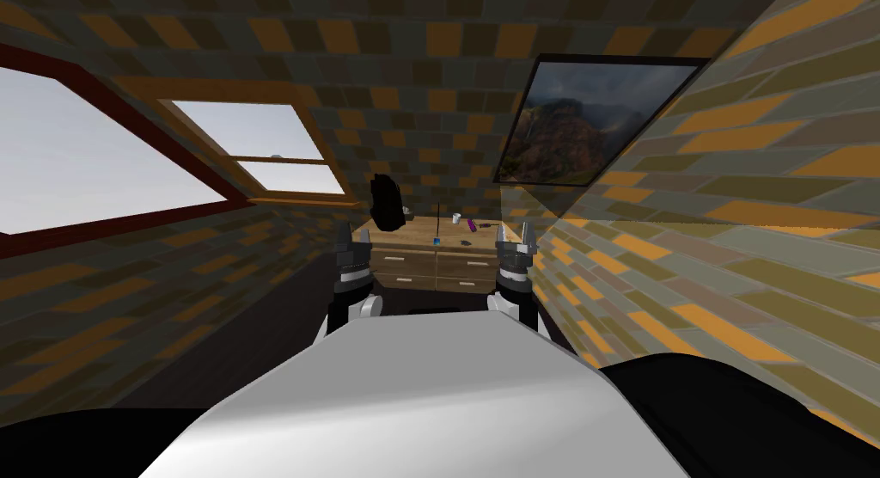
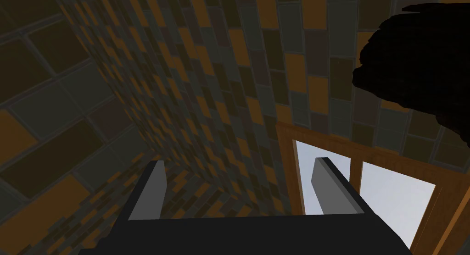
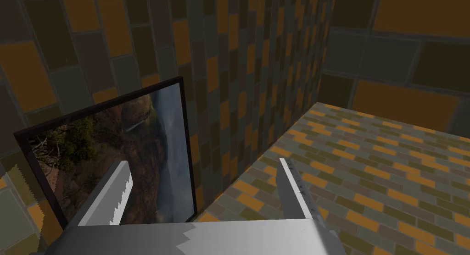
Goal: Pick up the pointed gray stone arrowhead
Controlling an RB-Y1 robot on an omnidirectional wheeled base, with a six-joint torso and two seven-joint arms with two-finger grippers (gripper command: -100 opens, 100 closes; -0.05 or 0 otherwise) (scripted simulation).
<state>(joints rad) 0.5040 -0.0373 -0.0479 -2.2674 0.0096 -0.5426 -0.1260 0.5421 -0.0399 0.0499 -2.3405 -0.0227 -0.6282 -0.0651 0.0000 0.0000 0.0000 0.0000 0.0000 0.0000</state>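
Progress is nil: left tool and right tool stand wide and empty, well short of the counter, where the arrowhead (my guess: the small dark speck beside a purple thing) lies untouched.

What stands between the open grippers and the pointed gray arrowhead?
Nothing visible. Both the left gripper and right gripper hang open before the brown wooden drawer chest; which small thing on its top is the arrowhead, I cannot tell.

Small dark grey piece lay flat on the brown wooden worktop of a drawer chest, toward its front edge; shape too small to tell.
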